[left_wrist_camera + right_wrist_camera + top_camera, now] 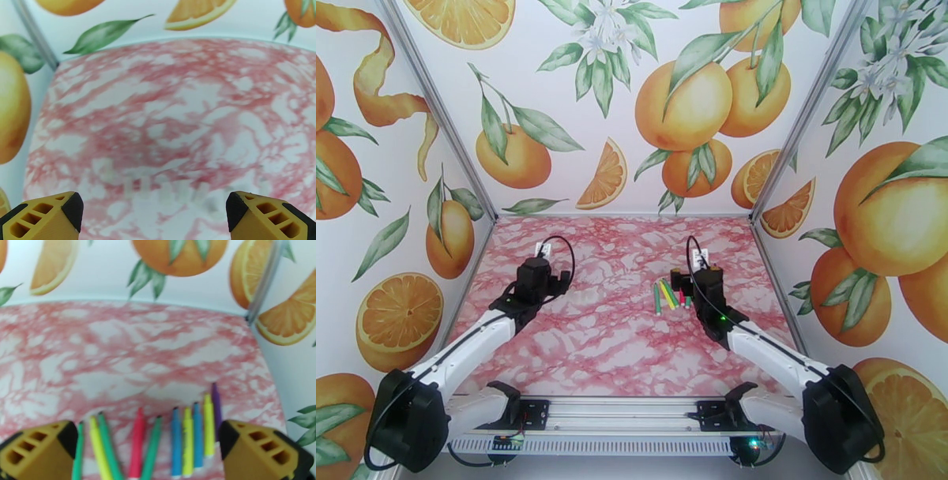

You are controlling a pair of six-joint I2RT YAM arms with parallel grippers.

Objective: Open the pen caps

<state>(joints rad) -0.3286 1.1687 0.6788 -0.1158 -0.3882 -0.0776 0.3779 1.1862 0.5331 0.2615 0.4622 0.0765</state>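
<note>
Your right pincer (148, 439), spread wide, frames a row of thin coloured plastic marker pens (176, 441); your left pincer (154, 209) gapes equally wide over the pink marbled tabletop (177, 118).

Bright, even light left the pink marbled tabletop (616, 347) nearly shadowless; wrist views bowed, thin coloured markers (175, 441) blurred at 6 o'clock.

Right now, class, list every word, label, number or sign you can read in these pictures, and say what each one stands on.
No text is legible anywhere.
left white tag, on the arm's wrist: dark mark, too small to read.
right white tag: also too small to read.
pens: blurred, no print visible.
</note>
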